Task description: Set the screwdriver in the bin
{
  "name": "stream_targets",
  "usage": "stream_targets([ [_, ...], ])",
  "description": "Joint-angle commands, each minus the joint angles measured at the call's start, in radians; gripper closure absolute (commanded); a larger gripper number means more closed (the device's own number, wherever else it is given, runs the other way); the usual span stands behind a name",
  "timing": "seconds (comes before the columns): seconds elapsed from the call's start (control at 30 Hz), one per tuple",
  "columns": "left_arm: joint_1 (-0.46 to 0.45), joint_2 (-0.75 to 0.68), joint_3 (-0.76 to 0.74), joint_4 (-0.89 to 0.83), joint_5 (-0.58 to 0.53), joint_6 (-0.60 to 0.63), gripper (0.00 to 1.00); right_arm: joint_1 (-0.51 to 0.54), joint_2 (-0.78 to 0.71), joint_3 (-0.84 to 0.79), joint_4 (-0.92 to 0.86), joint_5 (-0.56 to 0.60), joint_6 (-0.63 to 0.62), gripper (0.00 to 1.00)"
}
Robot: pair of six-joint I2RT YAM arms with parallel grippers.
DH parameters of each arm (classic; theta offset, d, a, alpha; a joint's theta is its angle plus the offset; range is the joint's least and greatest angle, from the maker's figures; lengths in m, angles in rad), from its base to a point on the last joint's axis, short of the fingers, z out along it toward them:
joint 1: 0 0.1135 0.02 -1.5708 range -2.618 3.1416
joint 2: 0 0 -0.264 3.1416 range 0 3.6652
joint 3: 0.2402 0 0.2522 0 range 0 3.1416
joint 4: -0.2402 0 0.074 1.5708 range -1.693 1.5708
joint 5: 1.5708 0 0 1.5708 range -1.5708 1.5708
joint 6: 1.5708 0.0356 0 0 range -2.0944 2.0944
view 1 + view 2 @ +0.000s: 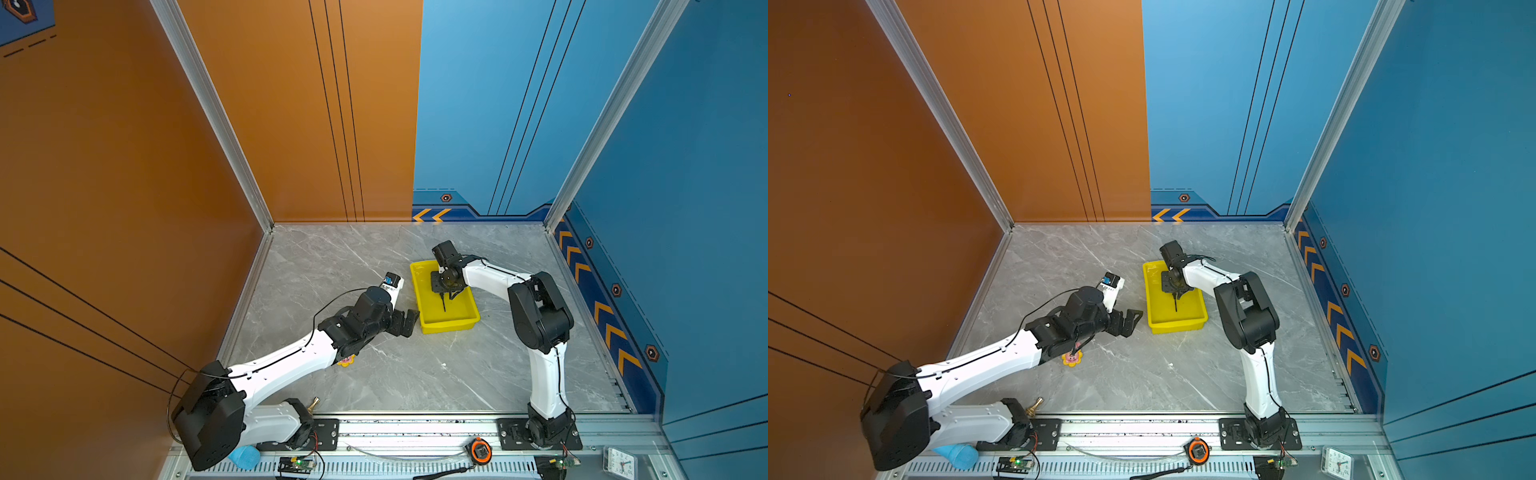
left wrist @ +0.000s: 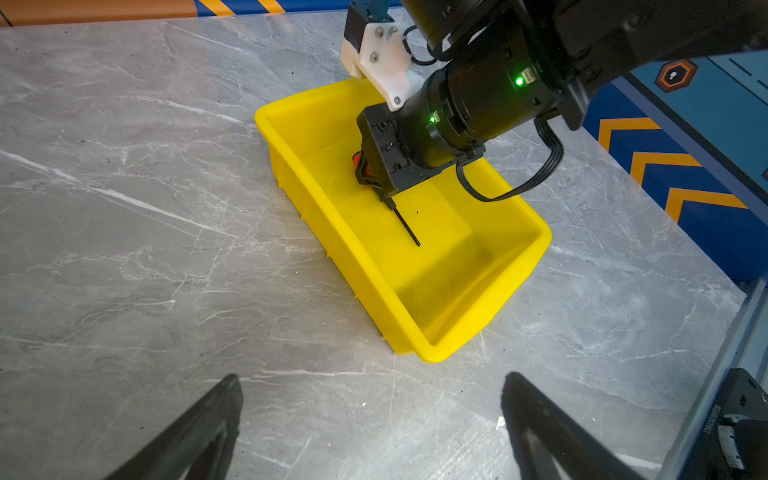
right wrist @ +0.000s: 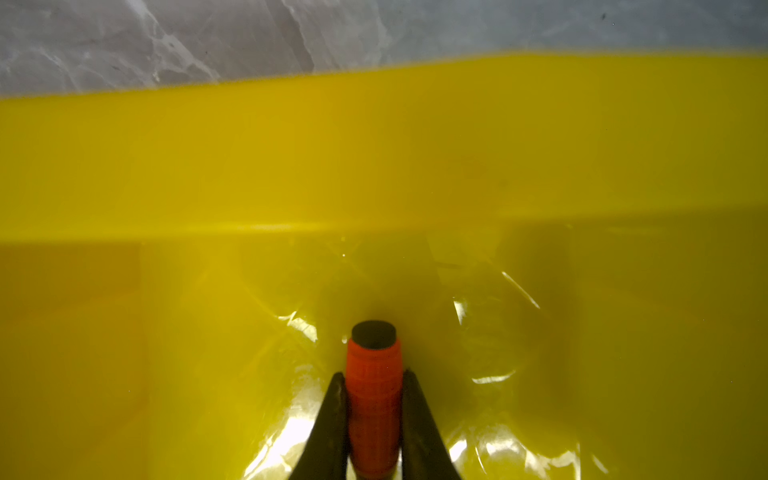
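left wrist view: the grey marble counter (image 2: 166,232) is seen around the yellow bin (image 2: 519,266), with the left gripper (image 2: 370,432) held open near it. a flower toy (image 1: 1072,358) lies under the left arm, seen only in the top views. inside the bin, the orange-handled screwdriver (image 3: 374,399) is clamped by the right gripper (image 3: 374,415), its thin black shaft (image 2: 407,228) slanting over the floor.

No text can be read anywhere; the clock (image 1: 620,462) numerals are blurred.

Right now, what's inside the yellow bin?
The screwdriver, clamped by the right gripper inside the bin. The gripper hides most of its orange handle from above.
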Motion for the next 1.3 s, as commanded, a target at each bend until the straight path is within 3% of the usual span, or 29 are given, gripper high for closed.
stream_targets([
  [0.0,-0.013,-0.005,-0.004,-0.012,-0.036,-0.012,0.02,0.003,0.021,-0.003,-0.017,0.012,0.018,0.79],
  [0.5,-0.013,-0.075,-0.044,-0.038,-0.094,-0.006,0.02,0.040,-0.010,0.004,-0.031,0.041,0.018,0.56],
  [0.7,-0.007,-0.151,-0.090,-0.063,-0.102,0.001,0.02,0.054,-0.087,-0.004,-0.043,0.077,0.026,0.47],
  [1.27,0.080,-0.353,-0.157,-0.229,-0.109,0.018,0.02,0.168,-0.328,-0.024,-0.183,0.343,0.053,0.06],
])
